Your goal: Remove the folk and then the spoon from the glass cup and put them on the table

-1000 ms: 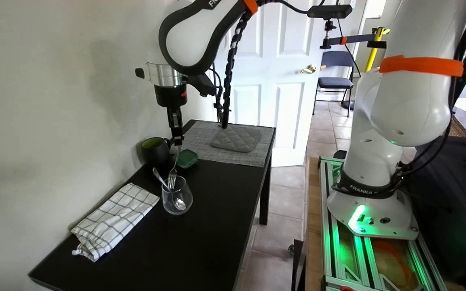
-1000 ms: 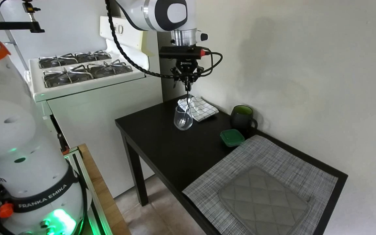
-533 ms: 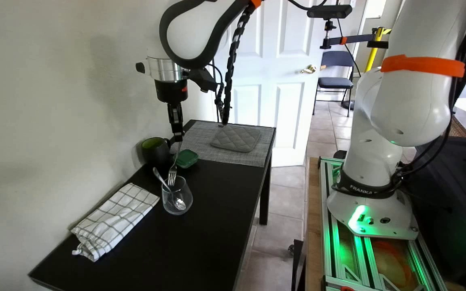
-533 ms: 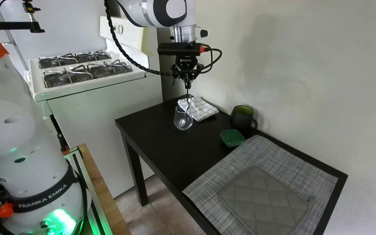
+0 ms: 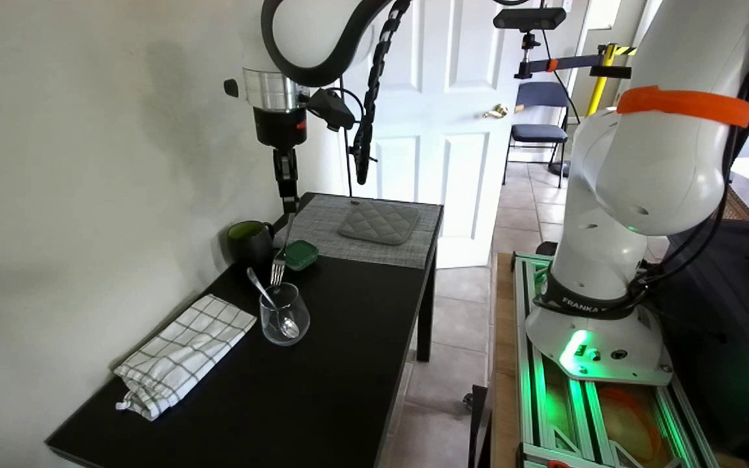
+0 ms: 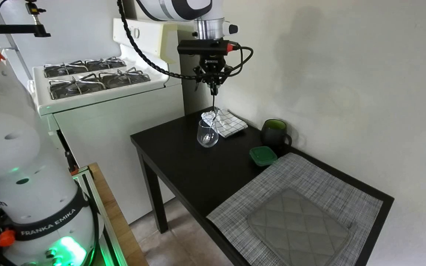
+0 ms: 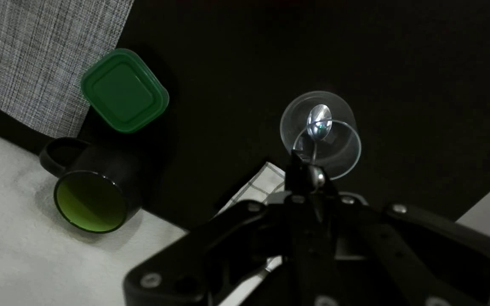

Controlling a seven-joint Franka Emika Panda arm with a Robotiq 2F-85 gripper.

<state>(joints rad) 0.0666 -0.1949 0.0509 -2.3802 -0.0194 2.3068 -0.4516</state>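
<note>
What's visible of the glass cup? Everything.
The glass cup looks like clear glass, stemless and without a handle, with a rounded body and round open rim. It stands upright on the black table, near the checked cloth. A metal-looking spoon leans in it, bowl low inside, handle jutting past the rim. The fork hangs from the hand, tines down by the rim in an exterior view; whether they touch it can't be told.

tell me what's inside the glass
The glass holds the spoon, bowl down, its handle leaning out. In the wrist view, the gripper covers part of that handle. Whether the fork dips in, I can't tell.
</note>
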